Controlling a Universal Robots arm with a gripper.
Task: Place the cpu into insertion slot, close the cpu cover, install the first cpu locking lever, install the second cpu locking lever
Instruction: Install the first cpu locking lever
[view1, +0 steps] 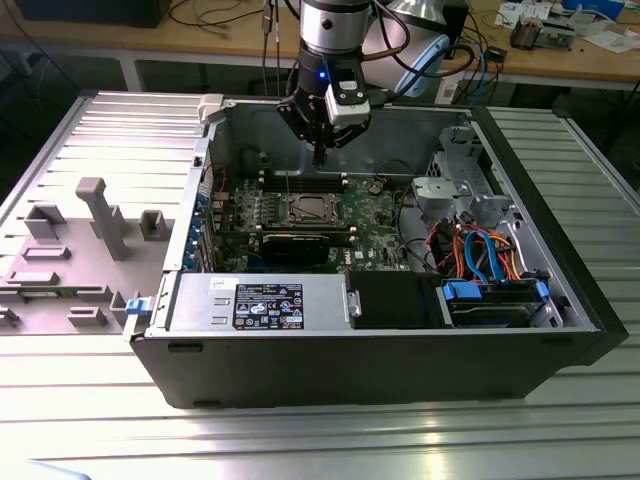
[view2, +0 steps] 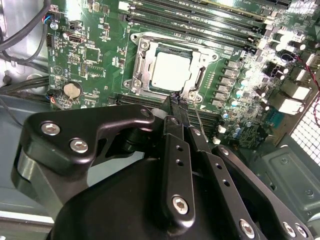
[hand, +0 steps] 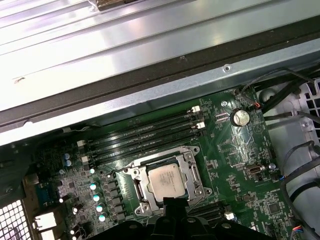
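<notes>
Nearest in the exterior view, one printed label (view1: 268, 305) sits on the silver box (view1: 200, 300), its writing too small to read. Beyond, one cpu (view2: 171, 70) lies in the insertion slot (view2: 131, 84) under the lowered cpu cover (view2: 141, 62). The tool (view2: 176, 98) hovers above, fingers together, empty.

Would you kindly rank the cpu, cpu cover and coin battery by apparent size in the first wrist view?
1. cpu cover
2. cpu
3. coin battery
All lie on one board, so the ranking holds.
</notes>
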